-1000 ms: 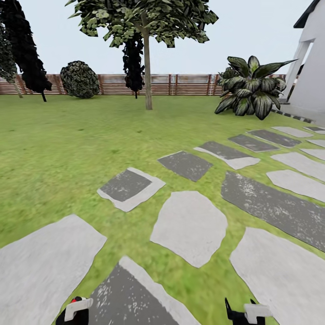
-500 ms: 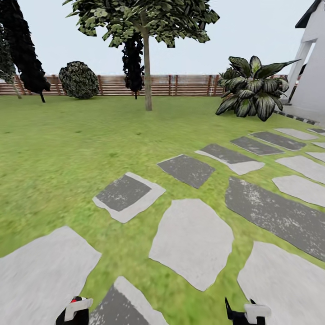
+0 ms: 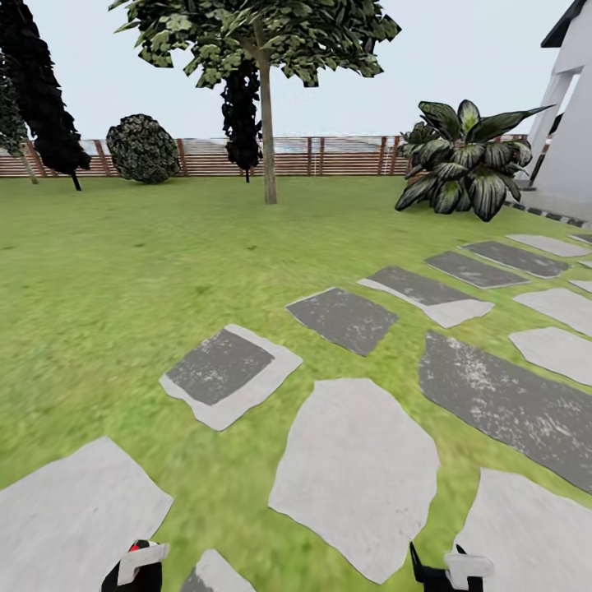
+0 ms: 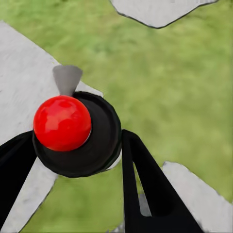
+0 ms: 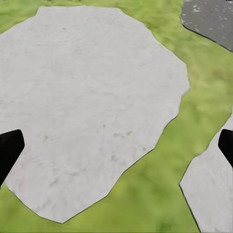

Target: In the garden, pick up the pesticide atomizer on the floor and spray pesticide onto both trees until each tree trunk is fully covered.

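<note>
The robot had rolled forward over the last second: the stepping stones point(image 3: 356, 469) slid down toward the bottom of the head view, while the tree point(image 3: 266, 107) and fence point(image 3: 345, 155) ahead barely shifted. I'd take that as the approach leg, closing on the pale trunk point(image 3: 268, 148) standing well off across the lawn point(image 3: 123, 271), with no spraying begun; no white specks showed on it.

The left hand point(image 4: 73, 160) was already carrying something. In its wrist view a round black body with a glossy red ball point(image 4: 62, 123) on top and a small grey nozzle point(image 4: 67, 79) sat between the two dark fingers point(image 4: 145, 189), which pressed against its sides. That looked to be the atomizer point(image 4: 94, 145), pinched and held over grass and stone. In the head view a red speck showed at that hand's edge.

The right hand point(image 5: 116, 145) was spread wide, a dark fingertip at each side of its wrist view, with nothing between them. It hung over a pale stone point(image 5: 92, 102) and touched nothing.
</note>
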`<state>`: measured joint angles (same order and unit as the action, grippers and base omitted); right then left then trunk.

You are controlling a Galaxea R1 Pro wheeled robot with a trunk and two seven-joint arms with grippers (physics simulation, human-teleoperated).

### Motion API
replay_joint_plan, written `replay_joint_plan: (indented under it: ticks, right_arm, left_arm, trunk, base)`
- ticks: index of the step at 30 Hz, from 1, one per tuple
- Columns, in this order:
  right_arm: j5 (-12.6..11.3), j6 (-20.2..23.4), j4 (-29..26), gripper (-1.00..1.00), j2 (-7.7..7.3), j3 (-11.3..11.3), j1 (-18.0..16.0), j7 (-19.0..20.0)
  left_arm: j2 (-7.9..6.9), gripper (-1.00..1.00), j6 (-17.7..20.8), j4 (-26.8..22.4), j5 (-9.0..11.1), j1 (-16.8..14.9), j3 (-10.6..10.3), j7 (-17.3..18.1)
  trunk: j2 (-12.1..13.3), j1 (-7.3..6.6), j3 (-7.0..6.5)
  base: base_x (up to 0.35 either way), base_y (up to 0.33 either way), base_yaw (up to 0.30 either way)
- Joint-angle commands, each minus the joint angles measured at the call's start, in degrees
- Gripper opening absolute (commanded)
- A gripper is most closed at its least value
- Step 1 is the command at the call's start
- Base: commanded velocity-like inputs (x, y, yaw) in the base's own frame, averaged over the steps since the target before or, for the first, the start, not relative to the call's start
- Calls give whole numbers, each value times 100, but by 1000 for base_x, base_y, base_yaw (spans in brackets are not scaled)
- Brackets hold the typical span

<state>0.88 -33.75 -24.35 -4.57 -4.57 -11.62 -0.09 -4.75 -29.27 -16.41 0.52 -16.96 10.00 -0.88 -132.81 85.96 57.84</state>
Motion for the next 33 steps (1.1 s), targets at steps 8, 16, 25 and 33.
replay_joint_plan:
  ticks: [8,16,25,33]
  right_arm:
    - [0,0,0,100,0,0,0,0]
    - [0,0,0,100,0,0,2,0]
    - [0,0,0,100,0,0,2,0]
    - [0,0,0,100,0,0,2,0]
  left_arm:
    - [0,-100,0,5,0,0,2,0]
    - [0,-100,0,6,0,0,2,0]
    - [-1,-100,0,5,0,0,2,0]
    - [0,-100,0,5,0,0,0,0]
  trunk:
    - [0,0,0]
    - [0,0,0]
    - [0,0,0]
    - [0,0,0]
  base:
    - [338,0,0]
    - [338,0,0]
    - [338,0,0]
    - [338,0,0]
